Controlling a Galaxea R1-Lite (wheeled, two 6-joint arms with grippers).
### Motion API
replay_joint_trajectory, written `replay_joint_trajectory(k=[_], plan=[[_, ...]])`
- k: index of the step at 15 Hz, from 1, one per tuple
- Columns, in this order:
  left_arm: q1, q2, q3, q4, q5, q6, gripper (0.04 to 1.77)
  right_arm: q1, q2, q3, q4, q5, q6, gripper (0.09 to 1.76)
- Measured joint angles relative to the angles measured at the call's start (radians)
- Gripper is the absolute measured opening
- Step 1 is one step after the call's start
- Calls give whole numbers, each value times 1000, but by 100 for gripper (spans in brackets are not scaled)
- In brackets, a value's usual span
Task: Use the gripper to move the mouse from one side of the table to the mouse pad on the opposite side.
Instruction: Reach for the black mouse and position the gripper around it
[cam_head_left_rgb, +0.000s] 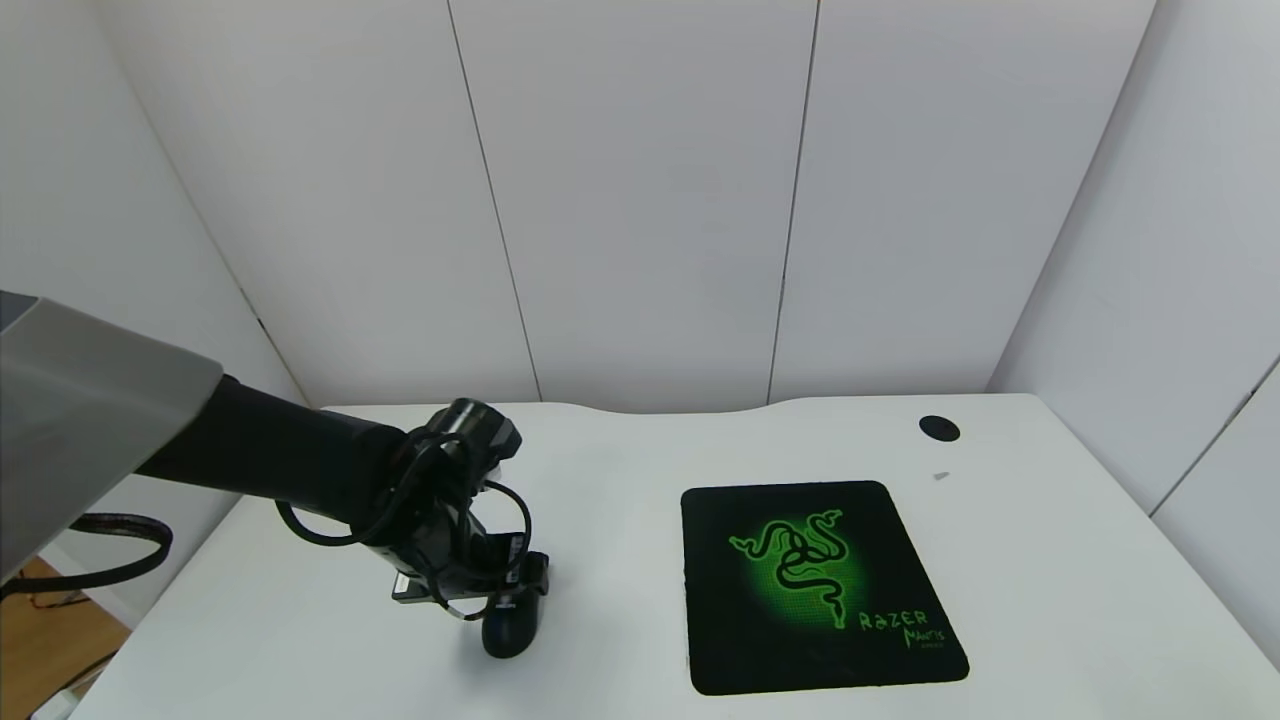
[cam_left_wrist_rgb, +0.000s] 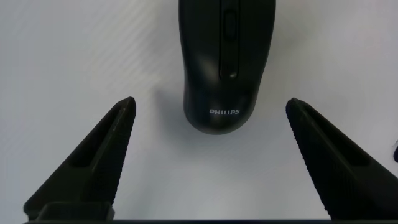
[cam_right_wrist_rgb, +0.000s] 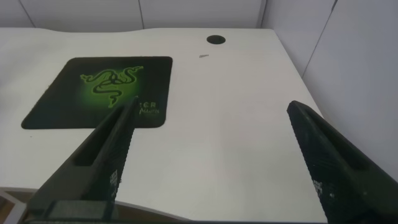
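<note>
Mouse (cam_head_left_rgb: 510, 630) near left front edge of counter (cam_head_left_rgb: 620, 640), a short way left of mouse pad (cam_head_left_rgb: 820, 585). Left claw (cam_left_wrist_rgb: 211, 134) wide open, holding nothing, just behind mouse. Best to slide forward, straddle both sides, then squeeze gently.

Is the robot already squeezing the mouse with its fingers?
No: in the left wrist view the left gripper is open, its fingers standing apart from the mouse on the table.

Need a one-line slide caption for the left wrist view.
Left claw open above the table, Philips mouse just beyond its fingertips.
</note>
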Motion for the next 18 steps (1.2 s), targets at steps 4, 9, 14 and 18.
replay_joint_trajectory(k=[4, 9, 14, 18], plan=[[-22, 15, 53, -113, 35, -62, 172, 0, 0, 0, 0, 0, 0, 171], [-35, 42, 96, -187, 75, -72, 172, 0, 0, 0, 0, 0, 0, 171], [-42, 51, 98, -189, 77, -79, 157, 0, 0, 0, 0, 0, 0, 171], [-47, 59, 98, -189, 76, -82, 99, 0, 0, 0, 0, 0, 0, 171]])
